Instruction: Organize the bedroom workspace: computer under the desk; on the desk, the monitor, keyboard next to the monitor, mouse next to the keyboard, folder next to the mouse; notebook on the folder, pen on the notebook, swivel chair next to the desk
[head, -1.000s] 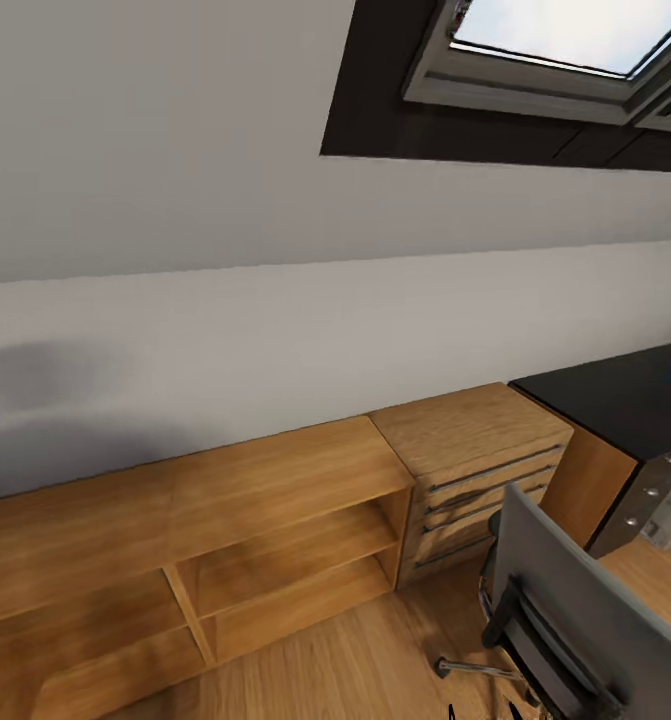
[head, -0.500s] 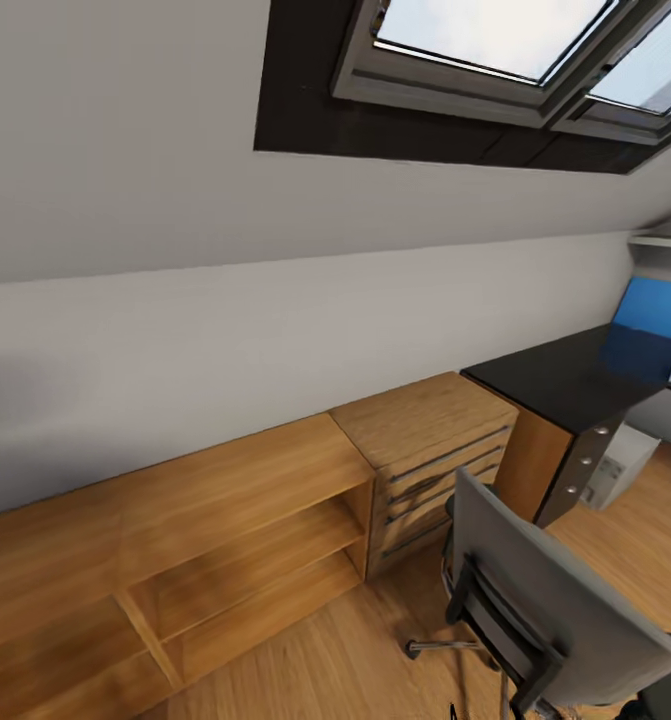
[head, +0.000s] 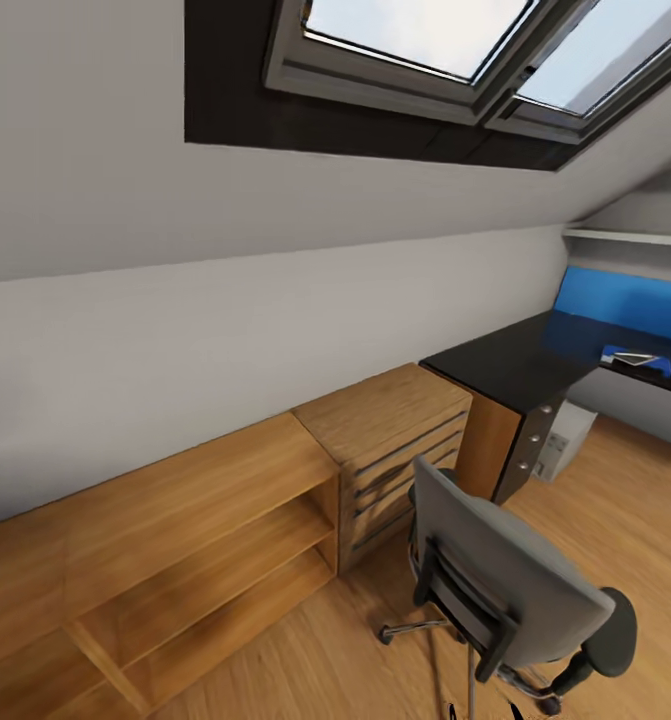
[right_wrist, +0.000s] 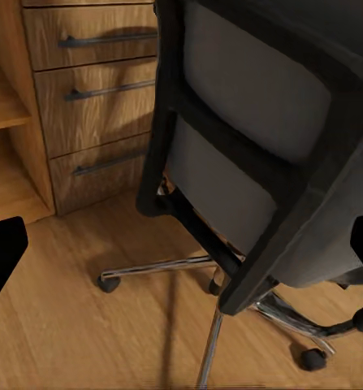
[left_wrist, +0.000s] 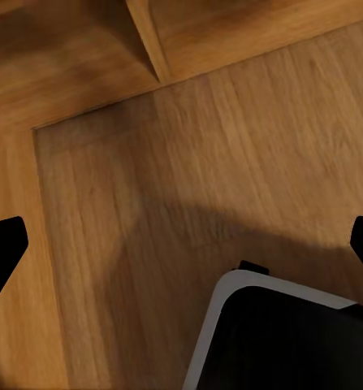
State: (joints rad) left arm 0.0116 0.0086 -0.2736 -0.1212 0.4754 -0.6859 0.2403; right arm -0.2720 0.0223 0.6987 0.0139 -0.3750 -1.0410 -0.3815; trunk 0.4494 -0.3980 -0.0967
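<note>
Facing the low oak shelf unit (head: 175, 560) and oak drawer chest (head: 390, 440) under the sloped grey ceiling, the robot looks to be on its way toward the workspace, and the step in hand is judged to be reaching the grey upholstered swivel chair (head: 510, 585), which stands with its back to the camera, just in front of the drawer chest and near the end of the long black-topped desk (head: 515, 360). The seat is hidden behind the backrest, so whether the blue folder lies on it cannot be told. A small blue and white thing (head: 630, 356) lies far along the desk before the blue back panel (head: 625, 300); it is too small to name. A light grey box (head: 567, 440) that may be the computer stands under the desk.

In each wrist view two dark fingertips sit at opposite edges, so both sets of jaws are spread wide with nothing between them.

To do this well, swing round to the chair's open side before reaching, so the backrest does not block the arms. The chrome star base (right_wrist: 189, 268) and casters spread out over the light wood floor (head: 635, 500), so keep the wheeled base off them. Open floor lies beyond the chair, beside the desk; the shelf unit closes off the other side.
</note>
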